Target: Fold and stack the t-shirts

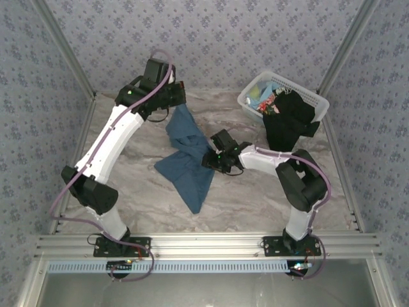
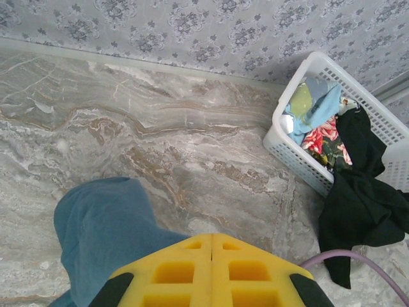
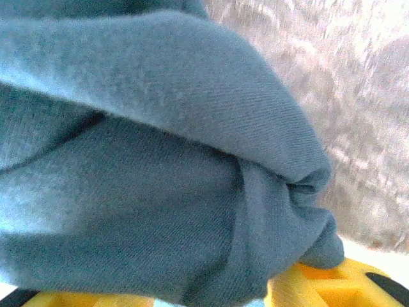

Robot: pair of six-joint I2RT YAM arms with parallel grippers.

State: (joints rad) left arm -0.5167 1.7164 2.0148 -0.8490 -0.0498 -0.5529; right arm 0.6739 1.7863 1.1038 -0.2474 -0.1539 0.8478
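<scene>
Left gripper (image 1: pixel 177 97), seen from above, is clamped on a plain dusty-blue cloth t-shirt (image 1: pixel 188 169) draped on the marble-look table (image 1: pixel 255 198). Left wrist: yellow fingers (image 2: pixel 185 272) are pressed together. Right wrist: shirt is bunched across the right gripper (image 3: pixel 211 295); whether it is gripped cannot be told.

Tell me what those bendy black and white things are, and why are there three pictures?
Those are two robot arms, a left arm and a right arm, bolted to a table. The big picture is taken from above. The other two come from small cameras on the wrists, so you see yellow fingers up close. On the table is a blue shirt. A basket holds more clothes, and a black shirt hangs over its side. The left gripper is shut, pinching the blue shirt. The right gripper is in the same cloth; whether it squeezes, I can't tell.
</scene>
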